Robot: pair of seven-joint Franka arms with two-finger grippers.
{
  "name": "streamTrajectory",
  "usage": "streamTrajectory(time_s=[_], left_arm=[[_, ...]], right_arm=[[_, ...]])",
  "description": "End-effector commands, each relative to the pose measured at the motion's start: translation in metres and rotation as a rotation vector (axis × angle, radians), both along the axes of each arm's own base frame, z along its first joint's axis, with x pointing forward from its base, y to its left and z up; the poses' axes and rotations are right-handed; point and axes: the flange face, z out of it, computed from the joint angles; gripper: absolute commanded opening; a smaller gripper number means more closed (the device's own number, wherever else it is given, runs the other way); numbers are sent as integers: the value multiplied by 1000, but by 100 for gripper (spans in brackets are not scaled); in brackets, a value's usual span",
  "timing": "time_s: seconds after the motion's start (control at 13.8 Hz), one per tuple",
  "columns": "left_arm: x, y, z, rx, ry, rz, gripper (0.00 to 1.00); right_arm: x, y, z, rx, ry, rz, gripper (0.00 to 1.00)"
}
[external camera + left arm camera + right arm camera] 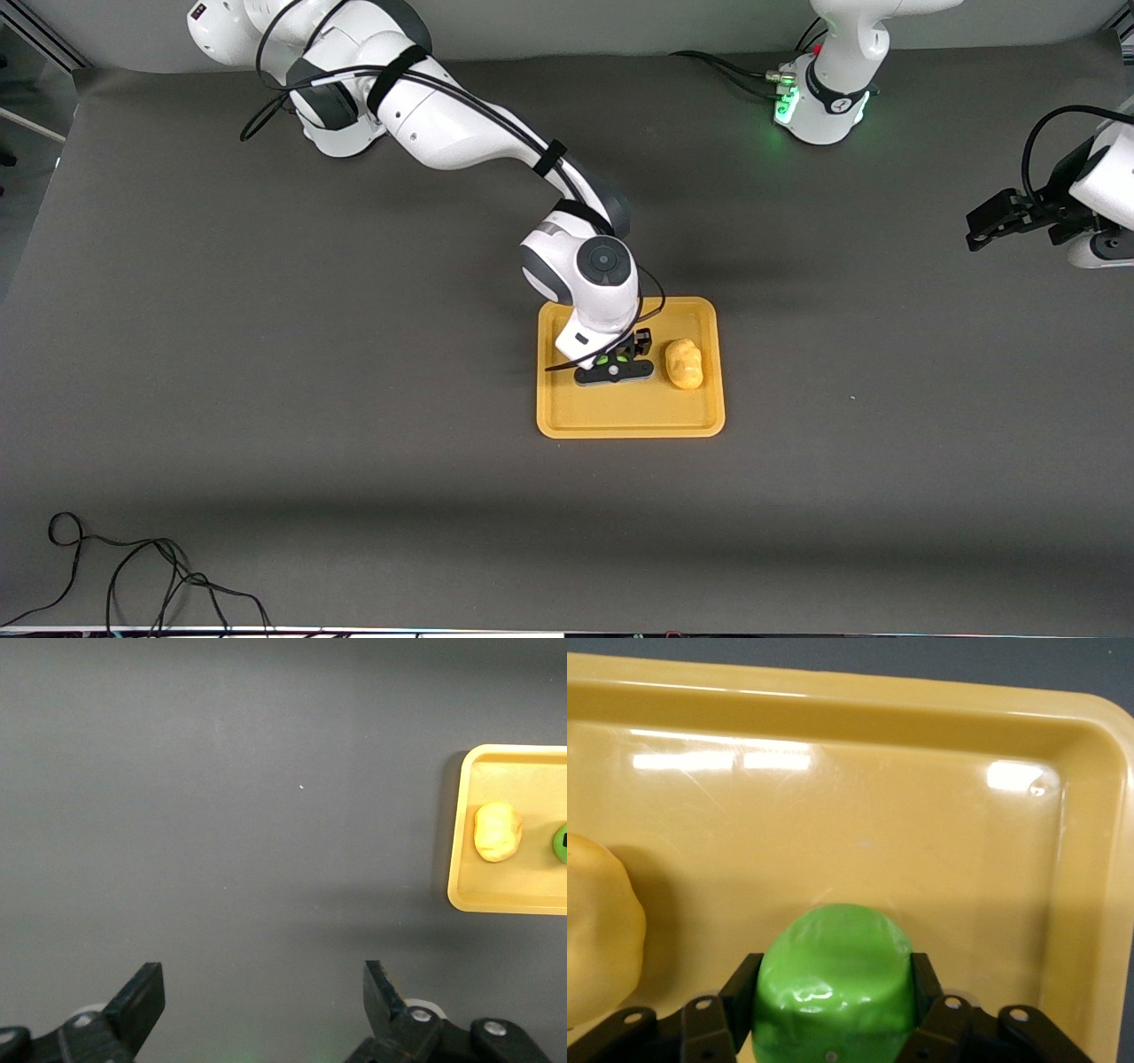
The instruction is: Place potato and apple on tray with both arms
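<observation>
Lying already on the tray (567,416): the potato (684,363). Clamping the apple (833,983) between both fingers just above the tray floor beside the potato: the right gripper (614,368). Remaining: letting go. Waiting spread open, well away from the tray: the left gripper (257,1010).

You have one tray (630,416), one potato (684,363) and one apple (833,988) to count. You have two arms, each with one gripper: the right gripper (614,366) and the left gripper (261,1005), so two grippers. One loose cable (133,576) lies on the one table (266,399).
</observation>
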Motion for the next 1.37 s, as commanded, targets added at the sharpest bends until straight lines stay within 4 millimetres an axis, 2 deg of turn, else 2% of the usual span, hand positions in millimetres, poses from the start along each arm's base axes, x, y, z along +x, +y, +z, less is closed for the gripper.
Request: streamTrajectory(time_s=[0.0,0.14,0.36,0.51,0.65,0.79,0.94,1.01,1.16,1.3], left_arm=[[-3,3,6,14,0,-1,100],[-3,2,6,14,0,-1,100],[-2,3,6,14,-4,0,100],[-1,3,6,14,-11,-1,100],[-2,2,6,16,-6,0,100],[-4,4,6,14,3,5,100],[-2,11,5,14,0,14,100],[0,11,-1,13,6,11,100],[6,9,-14,17,31,6,100],[7,9,-15,17,29,4,100]], right_arm=[[6,3,3,4,-31,-21,100],[10,1,16,11,-38,-26,100],[16,-7,64,-3,-37,-40,100],[16,-14,114,-8,-31,-53,100],[21,-36,171,-21,-10,-83,100],[25,-68,225,-45,17,-124,100],[30,-101,270,-61,33,-137,100],[29,-123,299,-69,36,-121,100],[33,-178,326,-116,87,-132,100],[35,-241,349,-115,110,-123,100]])
